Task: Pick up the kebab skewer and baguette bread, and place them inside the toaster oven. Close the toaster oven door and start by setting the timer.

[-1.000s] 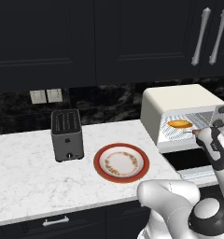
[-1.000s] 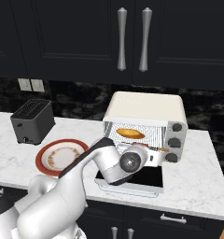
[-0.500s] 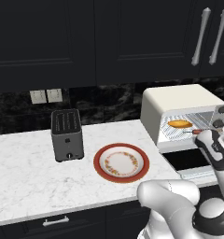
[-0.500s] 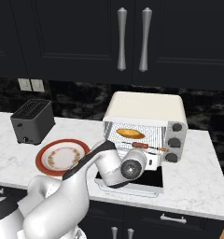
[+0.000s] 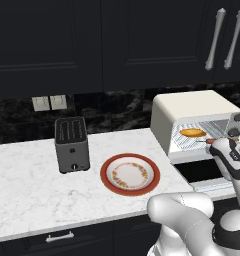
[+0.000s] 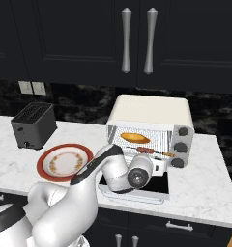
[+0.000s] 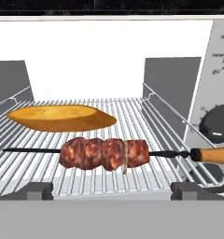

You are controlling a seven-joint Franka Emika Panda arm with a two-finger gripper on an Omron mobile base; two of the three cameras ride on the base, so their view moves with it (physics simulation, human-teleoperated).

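Note:
The cream toaster oven (image 5: 192, 107) (image 6: 152, 111) stands with its dark glass door (image 6: 159, 185) folded down flat. On its wire rack lie the golden baguette bread (image 7: 60, 117) (image 5: 192, 133) (image 6: 135, 138) at the back and the kebab skewer (image 7: 104, 153) (image 6: 147, 151) (image 5: 208, 141) nearer the front edge, its wooden handle toward the knobs (image 7: 219, 123). My gripper (image 7: 114, 191) (image 5: 221, 149) hovers open just in front of the oven mouth, above the door. Its fingertips (image 7: 37, 190) stand wide apart, with nothing between them, short of the skewer.
A red-rimmed plate (image 5: 130, 173) (image 6: 65, 162) sits on the white marble counter left of the oven. Further left is a dark grey slot toaster (image 5: 71, 144) (image 6: 33, 124). Dark cabinets with silver handles hang overhead.
The hand has drawn back and slightly down from the oven mouth. Baguette and skewer lie still on the rack, and the jaws stay wide.

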